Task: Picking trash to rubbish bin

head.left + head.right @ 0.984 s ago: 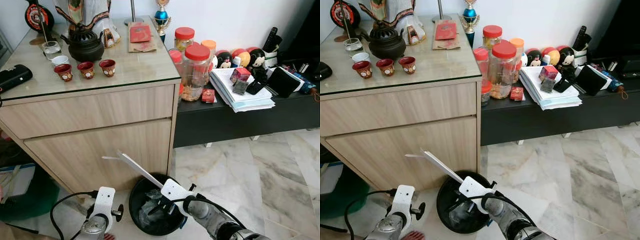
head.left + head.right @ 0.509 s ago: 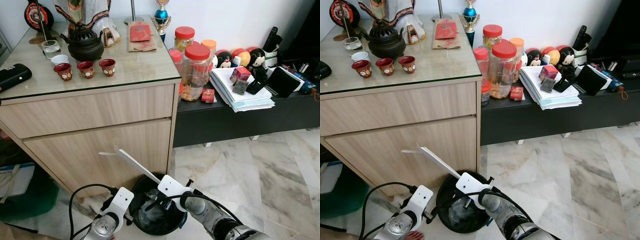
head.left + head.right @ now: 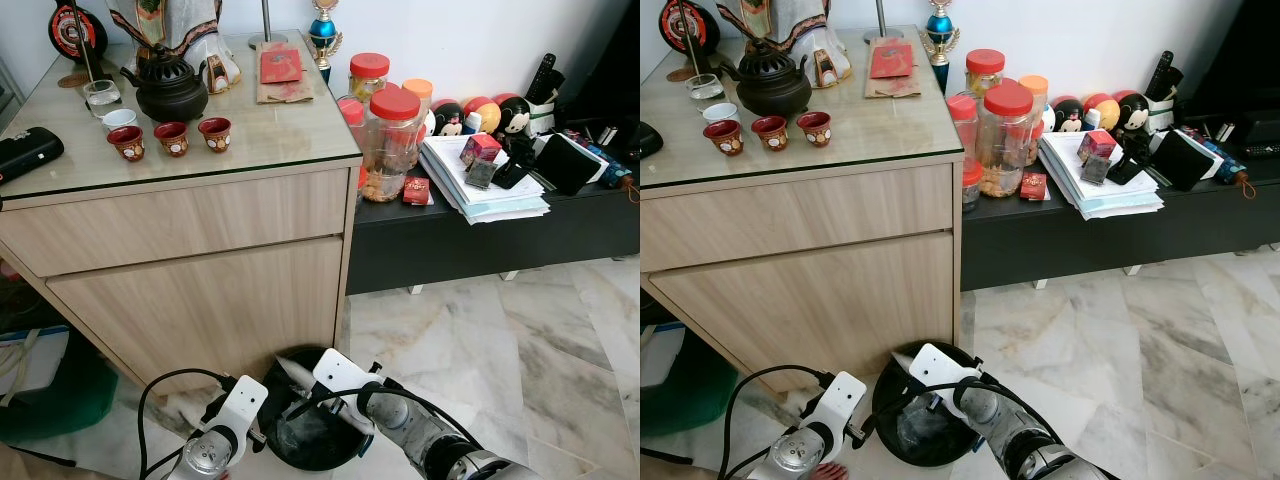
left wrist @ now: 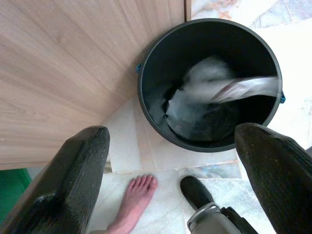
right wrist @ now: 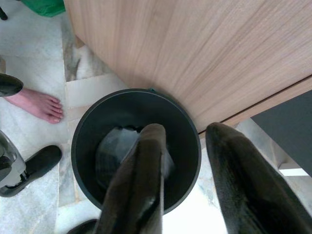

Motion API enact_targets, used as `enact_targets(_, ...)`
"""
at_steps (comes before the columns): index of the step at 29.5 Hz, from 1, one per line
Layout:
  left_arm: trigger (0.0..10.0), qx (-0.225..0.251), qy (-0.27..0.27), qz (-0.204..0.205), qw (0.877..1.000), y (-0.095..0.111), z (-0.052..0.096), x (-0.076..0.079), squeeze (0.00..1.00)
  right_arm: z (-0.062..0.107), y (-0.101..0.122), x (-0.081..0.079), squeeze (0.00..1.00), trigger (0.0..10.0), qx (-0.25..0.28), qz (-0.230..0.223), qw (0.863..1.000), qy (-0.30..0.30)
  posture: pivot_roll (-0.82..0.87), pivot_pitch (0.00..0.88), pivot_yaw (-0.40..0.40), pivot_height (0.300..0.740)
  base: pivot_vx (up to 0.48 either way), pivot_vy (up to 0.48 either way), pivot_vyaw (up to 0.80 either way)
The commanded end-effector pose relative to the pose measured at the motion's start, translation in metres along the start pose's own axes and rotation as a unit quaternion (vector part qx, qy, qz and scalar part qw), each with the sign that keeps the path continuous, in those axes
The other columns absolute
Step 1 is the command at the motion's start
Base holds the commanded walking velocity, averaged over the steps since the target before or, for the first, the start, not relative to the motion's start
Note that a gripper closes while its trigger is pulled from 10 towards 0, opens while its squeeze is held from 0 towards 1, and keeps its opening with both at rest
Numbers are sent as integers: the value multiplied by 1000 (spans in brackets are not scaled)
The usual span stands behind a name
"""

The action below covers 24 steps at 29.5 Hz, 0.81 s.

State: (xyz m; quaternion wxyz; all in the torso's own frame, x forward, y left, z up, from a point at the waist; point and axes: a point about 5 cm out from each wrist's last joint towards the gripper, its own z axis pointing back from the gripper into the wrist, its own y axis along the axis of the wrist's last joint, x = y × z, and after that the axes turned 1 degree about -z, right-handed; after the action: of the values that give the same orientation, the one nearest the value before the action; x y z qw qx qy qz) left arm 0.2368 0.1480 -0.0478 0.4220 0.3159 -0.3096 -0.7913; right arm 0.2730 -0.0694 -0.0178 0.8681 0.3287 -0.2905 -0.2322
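The right hand [image 5: 183, 195] is hanging directly over the round black plastic rubbish bin [image 5: 85, 141], its two black fingers spread apart and gripping nothing. In the left wrist view a pale, blurred piece of plastic wrapper trash [image 4: 234, 90] is showing inside the bin's mouth, reaching in from the rim on the side away from the cabinet, above crumpled clear plastic [image 4: 187, 109] lying at the bottom of the bin. Whether the wrapper is touching a finger cannot be told.

The left hand [image 4: 170, 185] is hovering low beside the bin, on the robot's left of it, fingers splayed wide and holding nothing, pointing down at the bin and the floor.

The bin is standing on the pale marble-tiled floor [image 3: 480, 340], tucked close against the light wooden cabinet [image 3: 200, 300], near the cabinet's right-hand corner. To the robot's right of the bin the floor is running open toward the low black shelf unit [image 3: 480, 245]. On the near side it is tighter: a person's bare foot [image 4: 134, 202] is resting on the tiles just beside the bin, and the robot's black foot [image 4: 197, 192] is planted next to it.

Up on the glass worktop [image 3: 260, 130], a dark teapot [image 3: 170, 90] is sitting toward the left back corner, and three small red cups [image 3: 172, 138] are sitting near the front edge.
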Motion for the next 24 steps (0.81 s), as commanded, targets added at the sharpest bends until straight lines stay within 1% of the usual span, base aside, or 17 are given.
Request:
enact_targets(1,10000,-7,-8,-10,1000,-5,2,2,0,0,1,2,1000,10000,-2,-6,1000,-5,78,85,-32,740,0,0,0)
enact_targets(4,10000,-8,-6,-9,1000,-5,2,2,0,1,-5,2,1000,10000,-8,-8,1000,-7,79,85,-32,740,0,0,0)
enact_targets(5,10000,-8,-6,-9,1000,-5,2,2,0,2,-7,1,949,10000,-11,-9,1000,-7,79,85,-32,740,0,0,0)
enact_targets(6,10000,-9,-5,-9,1000,-6,2,2,0,4,-12,1,0,10000,-18,-16,1000,-6,77,84,-31,740,0,0,0)
enact_targets(7,10000,-9,-5,-9,1000,-6,2,2,0,4,-12,1,0,10000,-18,-16,1000,-6,77,84,-31,740,0,0,0)
enact_targets(9,10000,-15,6,-5,1000,-8,3,0,0,8,-27,2,0,10000,-35,-55,998,-15,78,84,-29,740,0,0,0)
enact_targets(11,10000,-19,17,2,1000,-10,4,-2,0,11,-35,2,0,10000,-46,-84,995,-22,76,84,-29,740,0,0,0)
enact_targets(12,10000,-23,35,14,999,-13,5,-6,0,17,-49,3,0,10000,-63,-138,988,-38,71,85,-29,740,0,0,0)
enact_targets(13,10000,-24,41,18,999,-14,5,-8,0,19,-54,3,0,10000,-69,-159,984,-44,71,85,-29,740,0,0,0)
enact_targets(14,10000,-26,55,29,998,-15,6,-11,0,23,-64,4,0,10000,-82,-196,976,-58,70,85,-29,740,0,0,0)
enact_targets(15,10000,-28,64,36,997,-16,7,-13,0,26,-71,5,0,10000,-90,-218,969,-68,70,85,-29,740,0,0,0)
enact_targets(16,10000,-28,64,36,997,-16,7,-13,0,26,-71,5,0,10000,-90,-218,969,-68,70,85,-29,740,0,0,0)
enact_targets(17,10000,-33,79,49,995,-18,8,-17,0,32,-81,5,0,10000,-101,-256,958,-84,70,85,-29,740,0,0,0)
enact_targets(19,10000,-41,107,68,991,-22,10,-23,0,41,-99,4,0,10000,-119,-313,936,-110,65,85,-26,740,0,0,0)
enact_targets(20,10000,-43,117,75,989,-24,12,-26,0,46,-107,3,0,10000,-126,-333,927,-119,61,83,-23,740,0,0,0)
enact_targets(24,10000,-53,142,92,984,-29,14,-32,0,59,-127,-3,0,10000,-147,-378,902,-146,60,80,-19,740,0,0,0)
